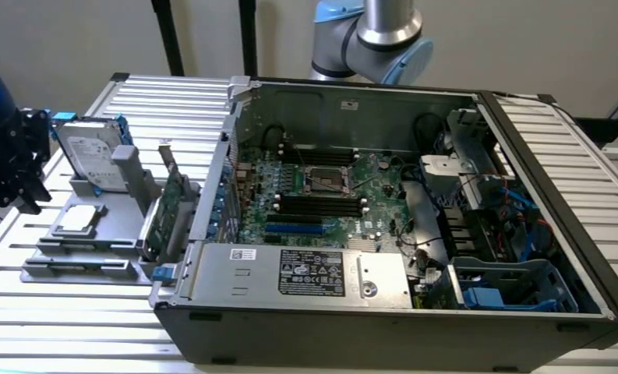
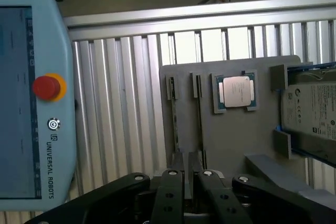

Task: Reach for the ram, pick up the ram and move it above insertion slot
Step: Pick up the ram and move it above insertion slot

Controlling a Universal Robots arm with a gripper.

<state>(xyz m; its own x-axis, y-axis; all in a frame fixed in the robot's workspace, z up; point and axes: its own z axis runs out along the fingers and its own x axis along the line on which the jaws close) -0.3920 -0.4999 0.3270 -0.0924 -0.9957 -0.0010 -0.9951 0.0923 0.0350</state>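
The grey holder (image 2: 236,140) has two narrow parallel slots. A thin dark strip stands on edge in each. I take the ram (image 2: 200,124) to be one of these, seen edge-on. My gripper (image 2: 189,177) hovers over the near ends of both slots, open by a narrow gap, with nothing between its fingers (image 2: 170,195). In the exterior view the gripper (image 1: 18,187) hangs at the far left, above the holder (image 1: 80,234). The black insertion slots (image 1: 319,204) lie on the motherboard inside the open computer case (image 1: 392,312).
On the holder also sit a processor chip (image 2: 236,90), a hard drive (image 2: 315,111) and an upright expansion card (image 1: 168,210). A teach pendant (image 2: 31,103) with a red stop button lies beside the holder on the ribbed metal table (image 2: 121,103). Cables and a blue drive cage (image 1: 506,284) crowd the case's right side.
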